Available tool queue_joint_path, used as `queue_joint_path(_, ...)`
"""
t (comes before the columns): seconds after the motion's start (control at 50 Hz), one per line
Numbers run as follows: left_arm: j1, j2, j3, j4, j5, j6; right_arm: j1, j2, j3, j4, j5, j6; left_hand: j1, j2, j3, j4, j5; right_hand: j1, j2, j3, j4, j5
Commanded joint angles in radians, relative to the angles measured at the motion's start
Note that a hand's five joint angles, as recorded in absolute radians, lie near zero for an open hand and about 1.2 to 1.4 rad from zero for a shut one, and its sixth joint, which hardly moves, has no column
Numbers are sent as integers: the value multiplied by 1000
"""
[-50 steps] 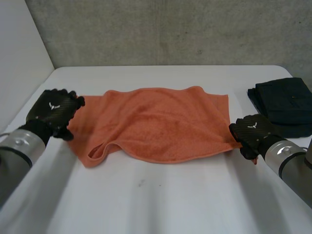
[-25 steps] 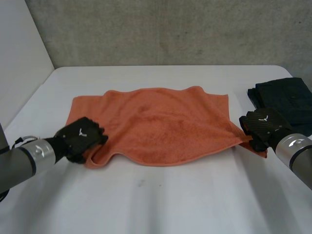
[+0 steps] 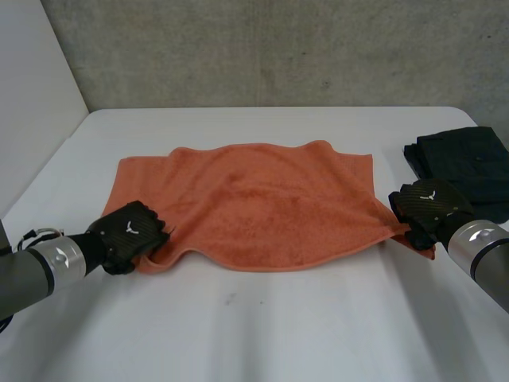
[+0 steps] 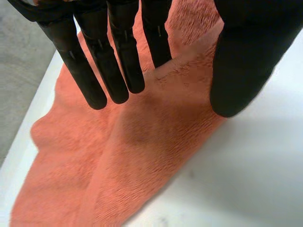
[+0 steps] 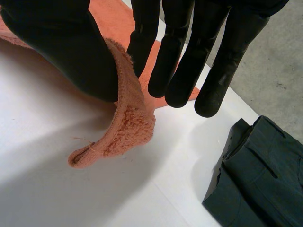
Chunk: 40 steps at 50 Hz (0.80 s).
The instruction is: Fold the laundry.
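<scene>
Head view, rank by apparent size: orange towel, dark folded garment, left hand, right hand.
1. orange towel
2. dark folded garment
3. left hand and right hand: they look about alike, so not ranked.

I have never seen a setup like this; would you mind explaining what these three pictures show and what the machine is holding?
This is a two-armed robot with black hands, working at a white table. The head view looks down from between the arms. Each wrist view looks along one hand's palm. An orange towel lies spread on the table, and a dark folded garment sits just beyond the right hand. The left hand is over the towel's near left corner, with its fingers straight and gripping nothing. The right hand appears to pinch the near right corner between its thumb and fingers.
</scene>
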Motion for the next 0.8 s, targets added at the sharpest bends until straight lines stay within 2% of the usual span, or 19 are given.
queue_joint_path(0.02,-31,-1,-19,159,-133,-11,-1,-2,-4,7,1,0,341,351,359,357,364,412,221,218,208,227)
queue_joint_path(0.08,-47,1,-39,198,-176,-11,0,-3,-4,12,2,0,491,501,508,507,514,412,221,218,208,227)
queue_joint_path(0.1,-51,5,-51,221,-196,-11,0,-3,-4,12,2,0,616,626,634,632,639,412,221,218,208,227)
queue_joint_path(0.24,-61,72,-112,281,-251,-14,0,-17,-17,38,10,0,617,627,635,634,640,412,221,218,208,227)
queue_joint_path(0.32,-59,181,-166,292,-314,-72,-1,-77,-39,145,11,-17,617,627,635,634,640,412,221,218,208,227)
queue_joint_path(0.38,-61,309,-218,292,-400,-189,-3,-139,-57,278,13,-72,617,627,635,634,640,412,221,218,208,227)
queue_joint_path(0.4,-61,382,-247,289,-453,-250,-3,-156,-62,314,14,-86,617,627,635,634,640,412,221,218,208,227)
queue_joint_path(0.44,-62,459,-278,281,-513,-298,-4,-198,-71,380,17,-116,617,627,635,634,640,412,221,218,208,227)
queue_joint_path(0.5,-67,626,-350,221,-633,-335,-4,-287,-85,513,20,-176,617,627,635,634,640,412,221,218,208,227)
queue_joint_path(0.56,-62,771,-410,104,-688,-333,-9,-362,-86,643,20,-254,617,627,635,634,640,412,221,218,208,227)
queue_joint_path(0.62,-62,830,-447,34,-667,-332,-32,-388,-67,732,17,-345,617,627,635,634,640,412,221,218,208,227)
queue_joint_path(0.68,-73,840,-474,-6,-626,-330,-43,-379,-37,740,17,-403,617,627,635,634,640,412,221,218,208,227)
queue_joint_path(0.74,-74,794,-476,28,-600,-342,-44,-333,-28,704,16,-402,617,627,635,634,640,412,221,218,208,227)
queue_joint_path(0.8,-71,679,-459,121,-593,-347,-27,-215,-46,616,33,-373,617,627,635,634,640,412,221,218,208,227)
